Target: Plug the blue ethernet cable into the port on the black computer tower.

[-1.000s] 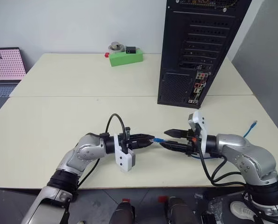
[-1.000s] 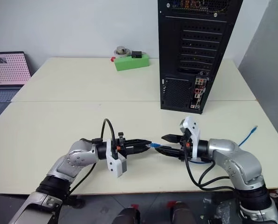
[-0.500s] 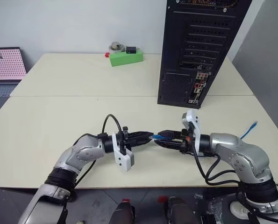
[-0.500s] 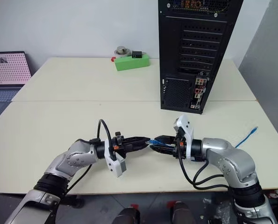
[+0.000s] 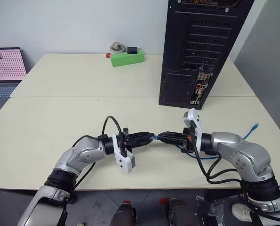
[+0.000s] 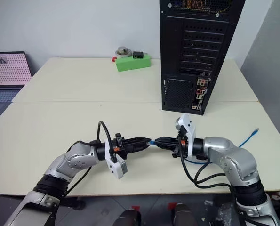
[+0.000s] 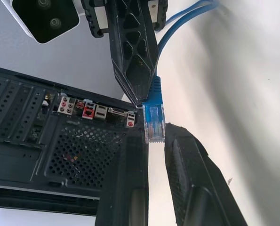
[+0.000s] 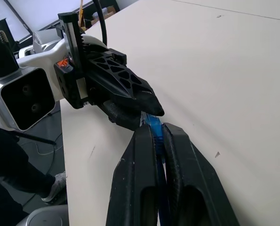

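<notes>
Office or lab: pale tables (image 5: 83, 80), a laptop (image 5: 5, 70), bare walls.

- left arm bent in front of torso, forearm reaching inward, left gripper (image 5: 148, 138) level, pointing right, fingers nearly together
- right arm mirrored, right gripper (image 5: 162, 138) pointing left, tilted slightly down, fingers (image 8: 140, 155) pressed together
- both gripper tips meet tip to tip at centre, just above table height

Bright blue ethernet cable (image 7: 155, 94) (clear plug), black computer tower (image 5: 201, 47), green box (image 5: 126, 58).
</notes>
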Robot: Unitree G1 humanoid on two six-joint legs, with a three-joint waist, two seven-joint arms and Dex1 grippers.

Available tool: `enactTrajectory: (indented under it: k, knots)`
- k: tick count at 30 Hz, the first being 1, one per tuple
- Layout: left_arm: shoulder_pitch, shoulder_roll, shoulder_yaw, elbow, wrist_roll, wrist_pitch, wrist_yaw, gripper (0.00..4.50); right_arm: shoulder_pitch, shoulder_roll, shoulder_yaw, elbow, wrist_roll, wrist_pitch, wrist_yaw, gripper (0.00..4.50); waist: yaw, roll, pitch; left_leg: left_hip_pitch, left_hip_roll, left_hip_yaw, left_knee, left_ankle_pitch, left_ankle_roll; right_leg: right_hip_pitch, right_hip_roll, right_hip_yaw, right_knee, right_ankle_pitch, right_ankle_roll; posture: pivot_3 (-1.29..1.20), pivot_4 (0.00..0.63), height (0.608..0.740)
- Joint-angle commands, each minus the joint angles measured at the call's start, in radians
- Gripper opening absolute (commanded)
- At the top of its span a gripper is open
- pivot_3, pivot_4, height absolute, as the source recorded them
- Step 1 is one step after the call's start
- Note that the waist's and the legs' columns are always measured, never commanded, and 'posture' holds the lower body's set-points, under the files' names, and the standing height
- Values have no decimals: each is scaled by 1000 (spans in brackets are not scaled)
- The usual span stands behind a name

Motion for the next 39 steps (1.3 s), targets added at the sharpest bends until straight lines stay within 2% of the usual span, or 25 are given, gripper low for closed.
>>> enactTrajectory:
  k: [1, 3, 7, 15, 16, 18, 21, 25, 35, 36, 39]
  knots:
    - [-16, 8, -1, -36, 0, -12, 32, 257, -16, -13, -19, 3, 27, -16, 36, 827, 0, 0, 0, 0, 0, 0, 0, 0, 0, 0, 0, 0, 0, 0, 0, 0, 150, 740]
    - [-16, 9, -2, -36, 3, -13, 37, 257, -22, -20, -21, 17, 21, -9, 31, 1252, 0, 0, 0, 0, 0, 0, 0, 0, 0, 0, 0, 0, 0, 0, 0, 0, 150, 740]
    - [-15, 11, -4, -40, 9, -16, 47, 257, -26, -33, -12, 29, 19, 5, 36, 2385, 0, 0, 0, 0, 0, 0, 0, 0, 0, 0, 0, 0, 0, 0, 0, 0, 150, 740]
    - [-15, 13, -3, -43, 17, -15, 61, 257, -33, -16, -17, 43, 42, 22, 35, 2391, 0, 0, 0, 0, 0, 0, 0, 0, 0, 0, 0, 0, 0, 0, 0, 0, 150, 740]
    - [-15, 14, -4, -43, 17, -15, 62, 257, -35, -13, -18, 46, 42, 23, 33, 2030, 0, 0, 0, 0, 0, 0, 0, 0, 0, 0, 0, 0, 0, 0, 0, 0, 150, 740]
    - [-14, 16, -4, -43, 18, -16, 63, 257, -37, -8, -21, 48, 42, 26, 31, 1675, 0, 0, 0, 0, 0, 0, 0, 0, 0, 0, 0, 0, 0, 0, 0, 0, 150, 740]
    - [-15, 16, -5, -44, 20, -15, 64, 257, -39, -1, -30, 49, 52, 34, 29, 819, 0, 0, 0, 0, 0, 0, 0, 0, 0, 0, 0, 0, 0, 0, 0, 0, 150, 740]
    - [-13, 16, -7, -45, 25, -18, 66, 257, -42, -1, -37, 50, 67, 41, 24, 17, 0, 0, 0, 0, 0, 0, 0, 0, 0, 0, 0, 0, 0, 0, 0, 0, 150, 740]
    - [-2, 17, -30, -42, -15, -22, 54, 257, -51, -4, -42, 63, 80, 66, 21, 0, 0, 0, 0, 0, 0, 0, 0, 0, 0, 0, 0, 0, 0, 0, 0, 0, 150, 740]
    - [0, 18, -38, -42, -46, -12, 41, 959, -52, -5, -42, 65, 82, 69, 22, 0, 0, 0, 0, 0, 0, 0, 0, 0, 0, 0, 0, 0, 0, 0, 0, 0, 150, 740]
    - [4, 28, -59, -41, -118, 31, 2, 1497, -53, -14, -40, 67, 86, 75, 25, 0, 0, 0, 0, 0, 0, 0, 0, 0, 0, 0, 0, 0, 0, 0, 0, 0, 150, 740]
